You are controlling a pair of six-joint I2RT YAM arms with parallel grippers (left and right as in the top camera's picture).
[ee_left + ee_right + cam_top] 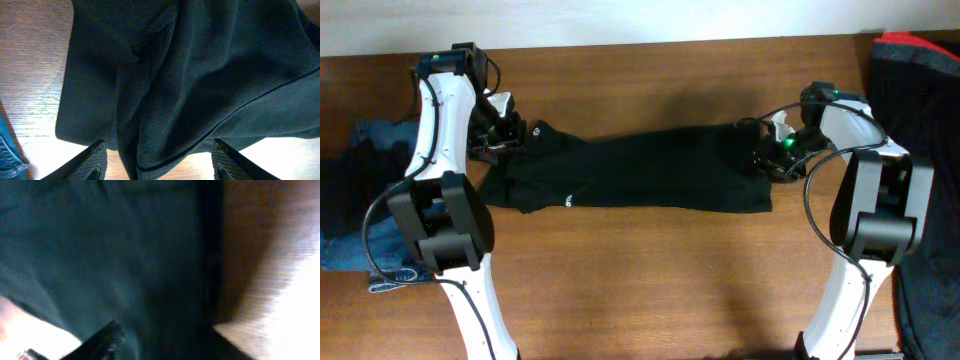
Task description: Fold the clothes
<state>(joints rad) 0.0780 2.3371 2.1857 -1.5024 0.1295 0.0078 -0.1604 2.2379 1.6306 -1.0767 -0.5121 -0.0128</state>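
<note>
Black garment [630,172] stretched across table [650,285], left hand [159,146] and right hand [165,327] spread wide astride its ends

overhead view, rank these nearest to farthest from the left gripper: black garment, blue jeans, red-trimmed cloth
1. black garment: stretched across the middle, with its left end right at the left gripper.
2. blue jeans: at the left edge of the view, apart from the gripper.
3. red-trimmed cloth: in the far top right corner, across the whole garment.
</note>
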